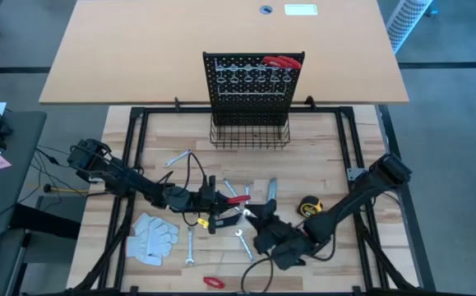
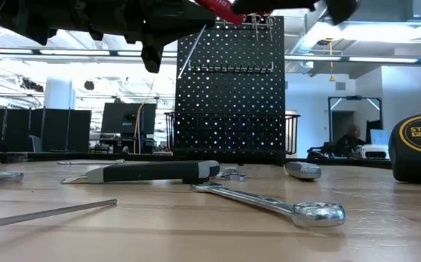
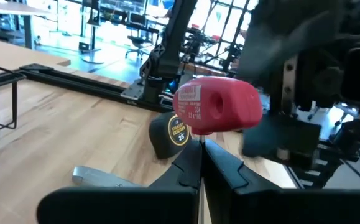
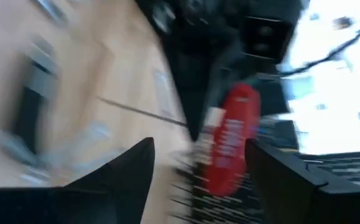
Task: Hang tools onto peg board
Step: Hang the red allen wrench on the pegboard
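Observation:
My left gripper (image 1: 218, 201) is shut on a red-handled screwdriver (image 1: 238, 200) above the middle of the table. Its red handle (image 3: 217, 106) points toward my right arm. My right gripper (image 4: 198, 177) is open in front of that handle (image 4: 232, 143), which shows between its two fingers; I see no touch. The black peg board (image 1: 254, 80) stands upright at the far side, with red-handled tools (image 1: 283, 62) hanging at its top and a wire basket (image 1: 250, 136) at its base. My left gripper pinches the screwdriver's thin metal shaft (image 3: 201, 148) between its two fingers, just behind the red handle. The shaft runs along the fingers and the handle sticks out past their tips. The tool is lifted clear of the table.
On the table lie a yellow-black tape measure (image 1: 309, 205), a grey utility knife (image 1: 271, 191), several silver wrenches (image 1: 177, 158) (image 1: 244, 242) (image 1: 190, 245), white gloves (image 1: 151, 237), a small red tool (image 1: 213, 281) near the front edge, and a black-handled tool (image 2: 152, 171).

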You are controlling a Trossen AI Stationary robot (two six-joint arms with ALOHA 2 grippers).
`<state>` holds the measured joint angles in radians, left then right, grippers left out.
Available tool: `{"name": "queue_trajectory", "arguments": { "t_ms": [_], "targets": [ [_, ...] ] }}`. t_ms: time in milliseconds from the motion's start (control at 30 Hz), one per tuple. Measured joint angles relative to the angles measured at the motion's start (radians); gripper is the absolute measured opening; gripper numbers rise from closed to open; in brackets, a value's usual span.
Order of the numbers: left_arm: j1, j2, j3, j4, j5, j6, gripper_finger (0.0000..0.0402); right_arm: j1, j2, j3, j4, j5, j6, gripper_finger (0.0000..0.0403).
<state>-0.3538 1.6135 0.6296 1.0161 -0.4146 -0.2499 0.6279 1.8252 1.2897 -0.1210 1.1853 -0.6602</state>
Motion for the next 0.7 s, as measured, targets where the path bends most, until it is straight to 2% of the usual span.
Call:
{"name": "queue_trajectory", "arguments": {
  "t_ms": [133, 367, 500, 700],
  "targets": [
    [0.0, 0.0, 0.0, 0.007, -0.005, -0.002, 0.0, -0.01, 0.06, 0.064, 0.003, 0.107, -0.183, 0.026],
    [0.0, 0.0, 0.0, 0.023, -0.005, -0.002, 0.0, -0.045, 0.145, 0.102, 0.002, 0.167, -0.325, 0.0248],
    [0.002, 0.001, 0.0, 0.022, -0.022, -0.005, 0.0, -0.07, 0.175, 0.106, 0.005, 0.259, -0.343, 0.0235],
    [0.002, 0.0, 0.0, 0.022, -0.016, 0.001, 0.0, -0.067, 0.171, 0.106, 0.008, 0.299, -0.294, 0.0211]
  ]
}}
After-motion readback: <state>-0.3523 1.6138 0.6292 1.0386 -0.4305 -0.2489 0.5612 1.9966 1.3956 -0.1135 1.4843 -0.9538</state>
